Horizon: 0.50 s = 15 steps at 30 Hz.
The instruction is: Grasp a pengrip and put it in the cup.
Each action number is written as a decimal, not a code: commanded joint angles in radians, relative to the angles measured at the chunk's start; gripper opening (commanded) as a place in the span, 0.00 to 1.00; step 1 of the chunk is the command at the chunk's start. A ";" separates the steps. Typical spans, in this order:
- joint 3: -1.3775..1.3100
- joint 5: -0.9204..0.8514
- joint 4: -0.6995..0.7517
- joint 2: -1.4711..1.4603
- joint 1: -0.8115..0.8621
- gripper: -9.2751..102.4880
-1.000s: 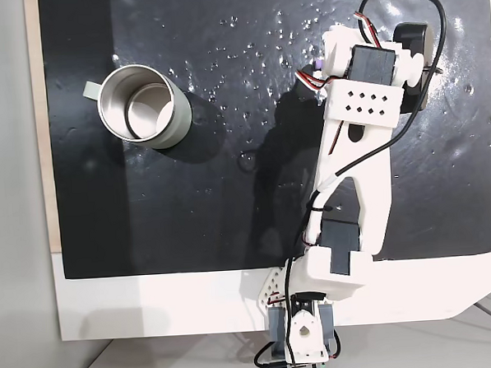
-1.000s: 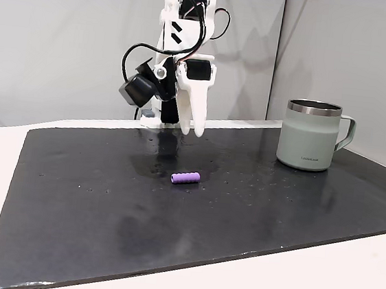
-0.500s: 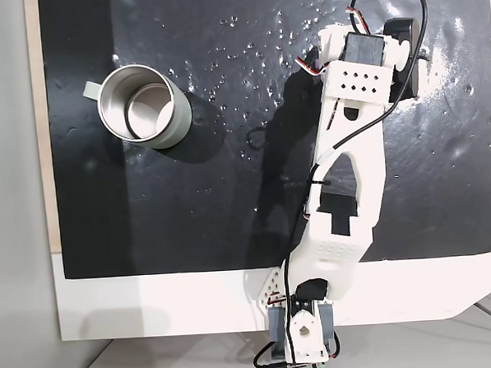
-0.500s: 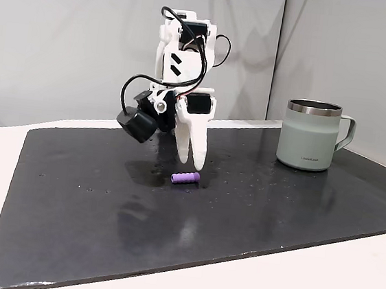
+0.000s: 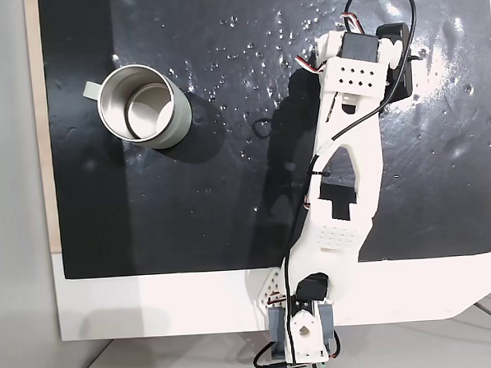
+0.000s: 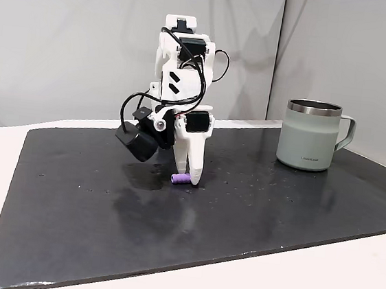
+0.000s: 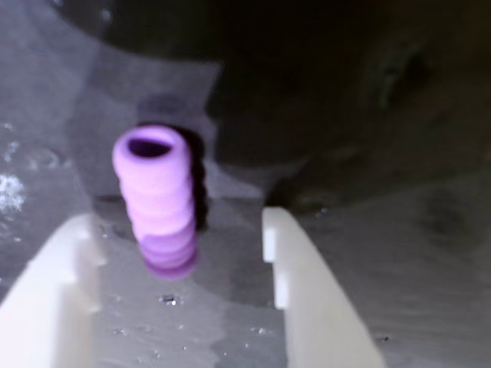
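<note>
The pengrip [image 7: 157, 198] is a small purple ribbed tube lying on the black mat, its open end pointing away in the wrist view. My gripper [image 7: 178, 222] is open and straddles it, with the left finger [image 7: 57, 287] close beside the tube and the right finger [image 7: 303, 284] a gap away. From the side in a fixed view, the gripper [image 6: 188, 178] points straight down with its tips at the mat, and the pengrip [image 6: 179, 178] peeks out at them. The cup [image 6: 309, 136] stands upright far to the right there. From above, the cup [image 5: 142, 105] is upper left and holds nothing.
A black mat [image 5: 189, 212] covers a white table [image 5: 153, 308]. The arm's wrist block [image 5: 350, 63] and a black camera [image 6: 136, 142] hang over the mat's far side. Open mat lies between gripper and cup. Water-like specks dot the mat.
The arm has lowered. The gripper has come down from above the mat until its open fingers stand around the pengrip. Pengrip and cup have not moved.
</note>
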 commanded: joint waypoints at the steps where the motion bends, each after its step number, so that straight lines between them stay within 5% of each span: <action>1: -0.057 -0.014 -0.026 -0.002 0.037 0.21; 8: -0.063 -0.014 -0.020 -0.015 0.054 0.09; 15: -0.117 0.017 0.040 -0.005 0.048 0.09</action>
